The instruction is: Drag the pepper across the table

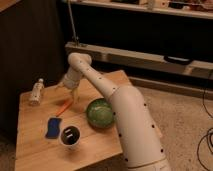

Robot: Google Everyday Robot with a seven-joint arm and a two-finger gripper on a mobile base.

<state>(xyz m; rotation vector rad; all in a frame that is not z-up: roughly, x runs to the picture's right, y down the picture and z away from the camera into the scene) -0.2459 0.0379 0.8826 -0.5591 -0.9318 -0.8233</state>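
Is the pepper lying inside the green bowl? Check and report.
No, the pepper lies on the wooden table, to the left of the green bowl in the picture, with the gripper close beside it.

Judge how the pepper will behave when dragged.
The pepper is small and thin, so probably light and easy to slide on the table. Being elongated, it may pivot or roll sideways. The gripper is close by its far end.
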